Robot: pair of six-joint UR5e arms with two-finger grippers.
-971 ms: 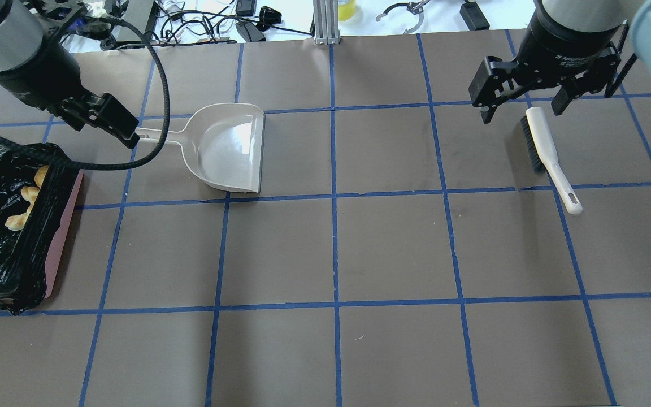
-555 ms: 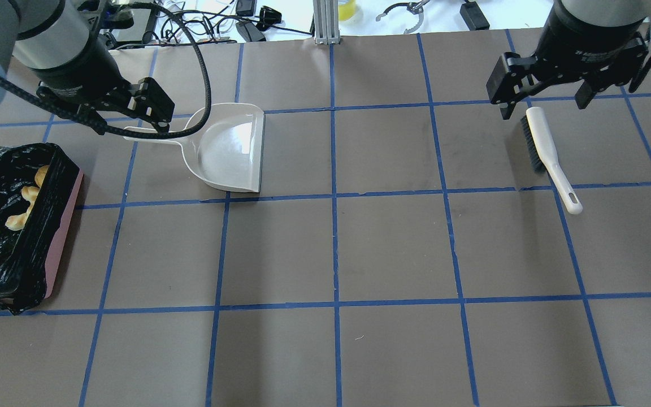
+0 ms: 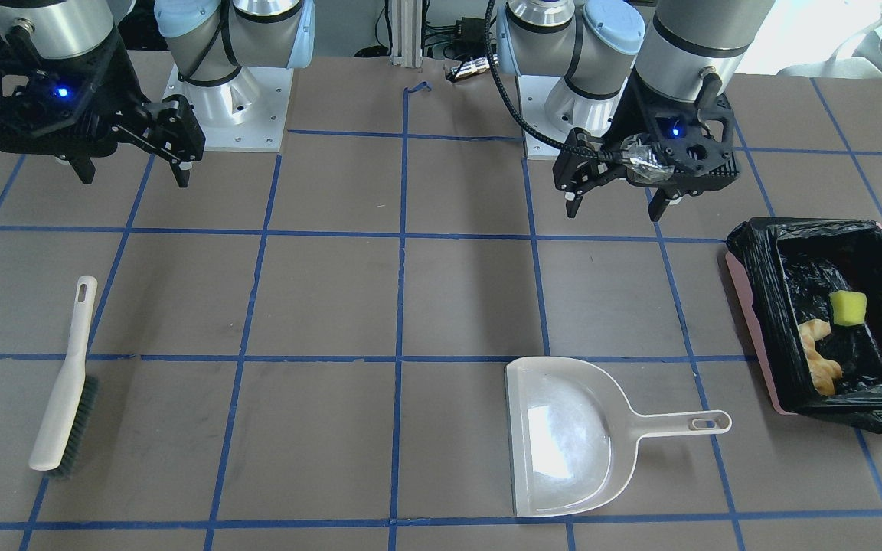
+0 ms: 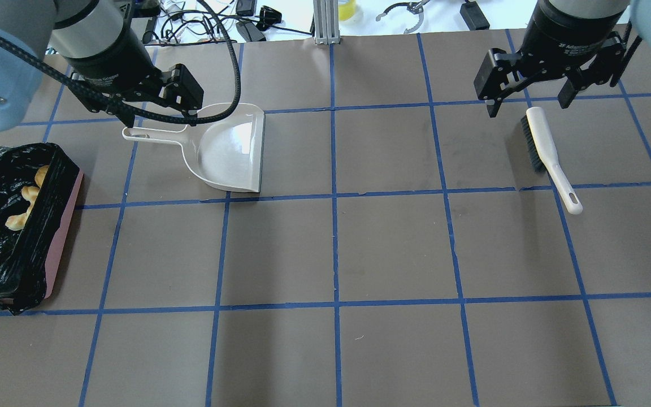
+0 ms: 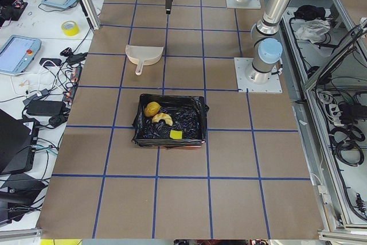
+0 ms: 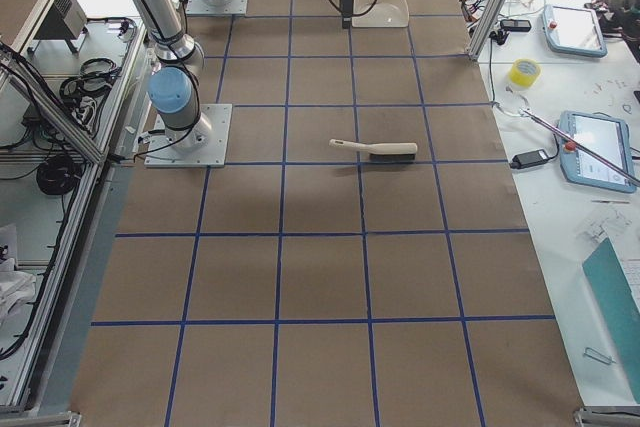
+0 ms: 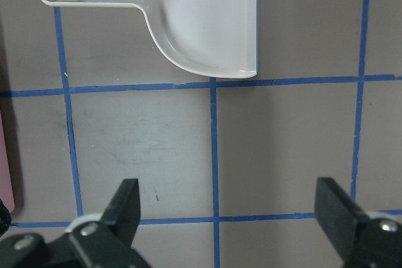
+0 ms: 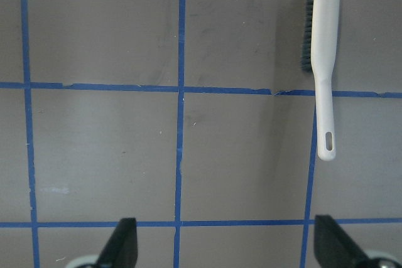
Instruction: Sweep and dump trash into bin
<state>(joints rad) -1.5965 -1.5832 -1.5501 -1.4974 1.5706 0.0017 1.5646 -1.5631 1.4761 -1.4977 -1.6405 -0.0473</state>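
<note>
You had the left arm and right arm both reached out from the bases, wrists turned so the tools pointed straight down. The left gripper hung in the air with its jaws spread wide. The right gripper was the same, jaws fully apart. Each finger pair ran roughly side to side in the overhead view. The wrist views caught only the black fingers at the lower edge, well apart. A blue light was lit on each wrist. A braided cable looped off the left wrist.
</note>
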